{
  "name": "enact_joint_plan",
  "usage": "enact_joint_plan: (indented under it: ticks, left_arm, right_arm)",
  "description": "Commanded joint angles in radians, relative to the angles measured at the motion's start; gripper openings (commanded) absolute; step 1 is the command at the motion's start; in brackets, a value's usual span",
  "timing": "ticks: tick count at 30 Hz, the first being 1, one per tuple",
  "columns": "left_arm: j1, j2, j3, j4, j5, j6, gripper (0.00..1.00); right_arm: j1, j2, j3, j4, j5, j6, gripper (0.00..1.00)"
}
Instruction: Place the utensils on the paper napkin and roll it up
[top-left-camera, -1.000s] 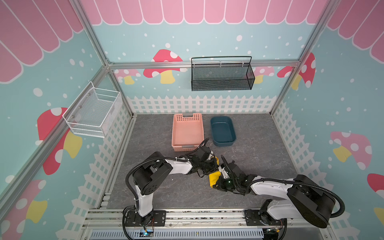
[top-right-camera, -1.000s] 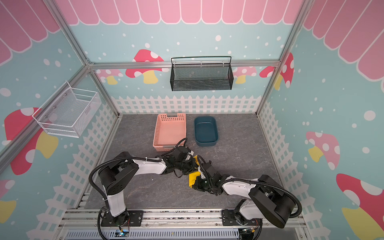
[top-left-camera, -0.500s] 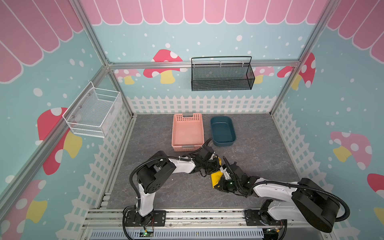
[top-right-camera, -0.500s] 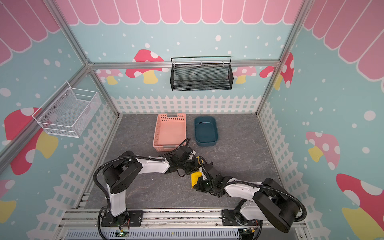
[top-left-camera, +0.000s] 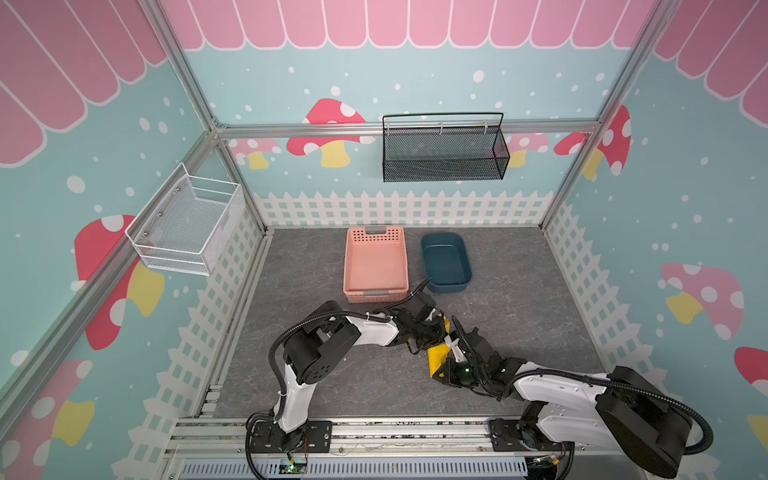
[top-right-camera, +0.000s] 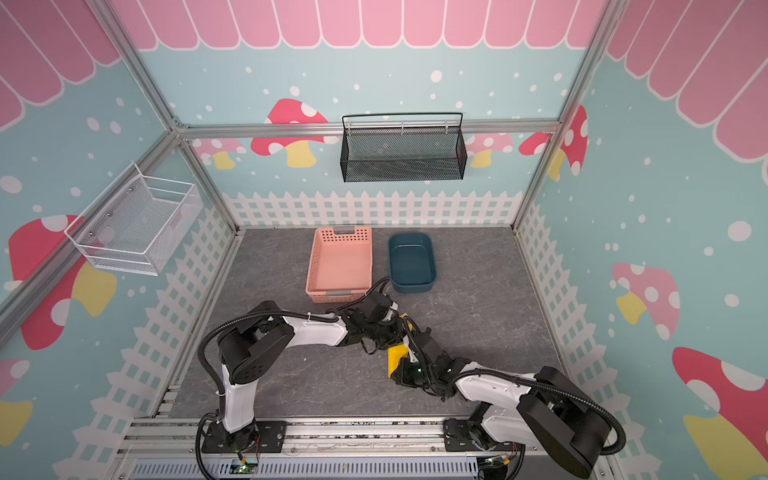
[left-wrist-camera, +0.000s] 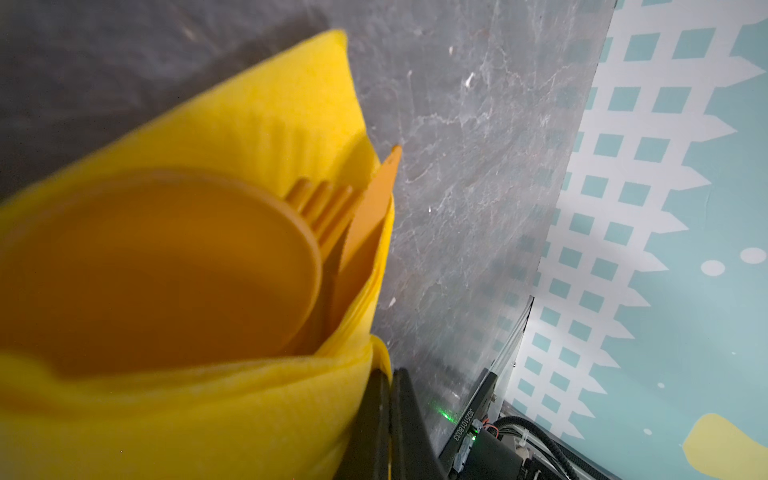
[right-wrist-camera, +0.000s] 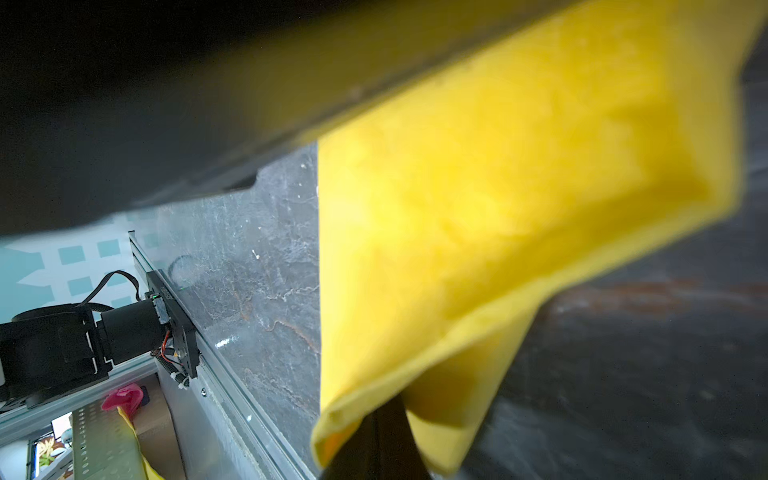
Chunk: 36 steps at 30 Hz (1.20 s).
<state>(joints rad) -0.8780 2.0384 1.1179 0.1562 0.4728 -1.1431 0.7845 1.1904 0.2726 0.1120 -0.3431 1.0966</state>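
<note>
The yellow paper napkin (left-wrist-camera: 257, 124) is folded around the orange utensils. In the left wrist view a round spoon bowl (left-wrist-camera: 166, 266), fork tines (left-wrist-camera: 324, 208) and a flat straight piece (left-wrist-camera: 370, 216) poke out of the fold. My left gripper (left-wrist-camera: 388, 386) is shut on the napkin's edge, with a yellow strip pinched between its fingers. My right gripper (right-wrist-camera: 388, 415) is shut on the other end, and the napkin (right-wrist-camera: 498, 187) drapes over it. In both top views the napkin (top-left-camera: 436, 359) (top-right-camera: 395, 358) shows as a small patch between left gripper (top-left-camera: 439, 330) and right gripper (top-left-camera: 448, 348).
A pink basket (top-left-camera: 376, 286) and a dark blue tub (top-left-camera: 446, 284) stand just behind the grippers. A black mesh basket (top-left-camera: 442, 166) hangs on the back wall and a white wire basket (top-left-camera: 187, 226) on the left wall. The front rail (top-left-camera: 374, 428) runs under the arm bases.
Both arms have shifted a little to the right with the napkin bundle held between them. Both grippers stay shut.
</note>
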Motion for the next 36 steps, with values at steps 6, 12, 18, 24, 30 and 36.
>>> enact_joint_plan:
  ticks: [6,12,18,24,30,36]
  left_arm:
    - [-0.033,0.070,0.032,0.123,0.085,-0.042,0.00]
    - [-0.017,0.061,-0.009,0.043,0.030,-0.010,0.00]
    - [0.015,0.024,-0.061,-0.001,-0.014,0.023,0.00]
    - [0.040,-0.002,-0.106,0.000,-0.029,0.027,0.00]
    - [0.054,-0.020,-0.121,0.003,-0.038,0.031,0.00]
    - [0.058,-0.011,-0.120,0.011,-0.030,0.026,0.00]
  right_arm:
    - [0.002,-0.007,-0.030,-0.074,0.006,0.002,0.00]
    - [0.002,-0.049,-0.017,-0.102,0.010,0.007,0.02]
    - [-0.014,-0.165,0.011,-0.184,0.012,0.015,0.12]
    - [-0.083,-0.275,0.002,-0.229,-0.029,0.055,0.26]
    - [-0.121,-0.271,-0.022,-0.097,-0.139,0.125,0.36]
    - [-0.126,-0.193,-0.069,0.121,-0.194,0.218,0.37]
